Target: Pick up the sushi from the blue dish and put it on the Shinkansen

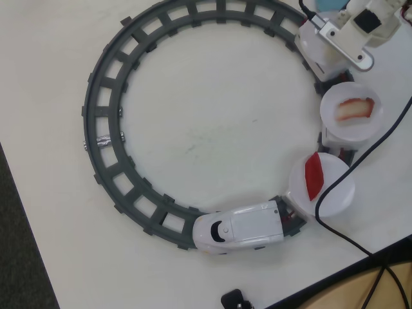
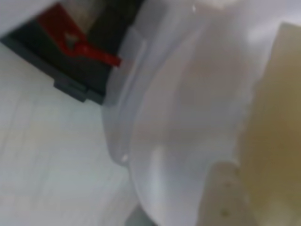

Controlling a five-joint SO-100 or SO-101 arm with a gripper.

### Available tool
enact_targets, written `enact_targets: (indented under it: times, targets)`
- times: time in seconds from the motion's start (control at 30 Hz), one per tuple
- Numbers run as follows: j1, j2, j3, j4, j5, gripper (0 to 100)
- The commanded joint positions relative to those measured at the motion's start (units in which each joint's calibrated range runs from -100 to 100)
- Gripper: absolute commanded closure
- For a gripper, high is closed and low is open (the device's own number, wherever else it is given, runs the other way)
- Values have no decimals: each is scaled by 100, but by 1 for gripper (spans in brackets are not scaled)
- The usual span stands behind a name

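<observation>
Two white round plates ride behind the white toy bullet train (image 1: 239, 230) at the lower middle of the overhead view: one carries a bright red wedge piece (image 1: 313, 176), the next up a pink-and-white striped piece (image 1: 353, 109). The dark grey circular track (image 1: 103, 138) loops over the pale off-white worktop (image 1: 212, 129), with dark floor along the left edge. At the upper right corner the white arm hangs over a third car; a sliver of light blue dish (image 1: 327, 4) peeks behind it. In the blurred wrist view, a pale cream-beige piece (image 2: 277, 122) sits against a white plate (image 2: 188, 117), right of frame. The gripper's fingers: can't tell whether apart or together.
</observation>
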Motion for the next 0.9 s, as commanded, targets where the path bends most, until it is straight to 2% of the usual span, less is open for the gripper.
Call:
enact_targets:
  times: [0.0,0.43,0.67,0.87]
  targets:
    - [109,-462,-11,-11,19,98]
    - [100,-521,393,-225,19,96]
    - [65,-796,402,161,24,78]
    - [-14,-1473,411,879,19,72]
